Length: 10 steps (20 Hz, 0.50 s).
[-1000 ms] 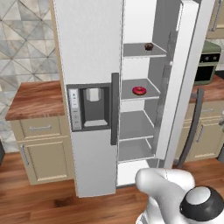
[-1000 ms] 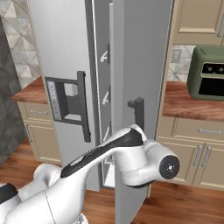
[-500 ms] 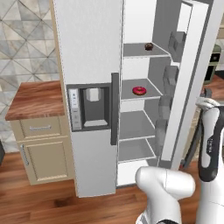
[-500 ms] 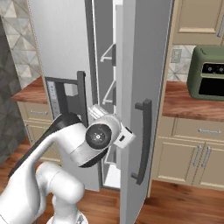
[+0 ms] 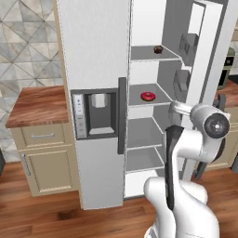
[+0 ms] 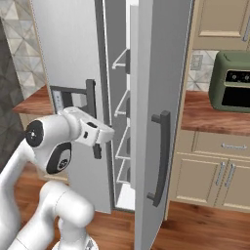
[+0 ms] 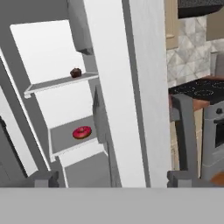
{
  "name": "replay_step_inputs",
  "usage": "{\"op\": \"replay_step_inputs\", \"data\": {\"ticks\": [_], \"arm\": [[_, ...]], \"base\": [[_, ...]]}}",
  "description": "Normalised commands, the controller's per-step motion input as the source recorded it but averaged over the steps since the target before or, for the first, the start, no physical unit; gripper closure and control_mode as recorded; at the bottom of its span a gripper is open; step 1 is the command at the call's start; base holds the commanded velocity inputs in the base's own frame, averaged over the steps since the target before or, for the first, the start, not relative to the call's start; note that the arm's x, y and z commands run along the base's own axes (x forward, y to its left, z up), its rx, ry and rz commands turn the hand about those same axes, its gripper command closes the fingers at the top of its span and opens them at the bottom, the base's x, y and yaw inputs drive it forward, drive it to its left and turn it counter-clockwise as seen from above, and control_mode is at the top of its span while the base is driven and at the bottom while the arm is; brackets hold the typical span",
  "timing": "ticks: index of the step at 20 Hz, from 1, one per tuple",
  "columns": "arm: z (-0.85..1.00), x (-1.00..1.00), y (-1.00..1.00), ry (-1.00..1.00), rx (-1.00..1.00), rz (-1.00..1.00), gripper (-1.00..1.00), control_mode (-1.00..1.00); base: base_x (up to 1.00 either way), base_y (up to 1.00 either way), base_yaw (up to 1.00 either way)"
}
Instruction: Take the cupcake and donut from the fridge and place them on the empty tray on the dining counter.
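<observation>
Hand view: wide-spread gripper (image 7: 109,177) astride the fridge (image 5: 97,69) door's edge, donut (image 7: 82,132) and cupcake (image 7: 75,72) shelved beyond.

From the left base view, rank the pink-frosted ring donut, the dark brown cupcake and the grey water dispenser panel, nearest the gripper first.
Gripper at the open fridge:
1. Pink-frosted donut, middle shelf, just left.
2. Dark brown cupcake, upper shelf.
3. Grey water dispenser panel, closed left door.

Glossy white rounded arm (image 5: 186,153) segments, dark grey joint caps with a small round centre mark, a black strip down one link, dark fingers (image 7: 43,178).
</observation>
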Motion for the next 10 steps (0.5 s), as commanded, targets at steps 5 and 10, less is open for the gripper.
{"op": "replay_step_inputs", "data": {"ticks": [5,10], "arm": [[-0.06,0.59,0.04,0.0,0.0,0.0,-1.0,-1.0],[-0.22,0.73,-0.01,0.0,0.0,0.0,-1.0,-1.0]], "base": [[0.0,0.0,0.0],[0.0,0.0,0.0]]}}
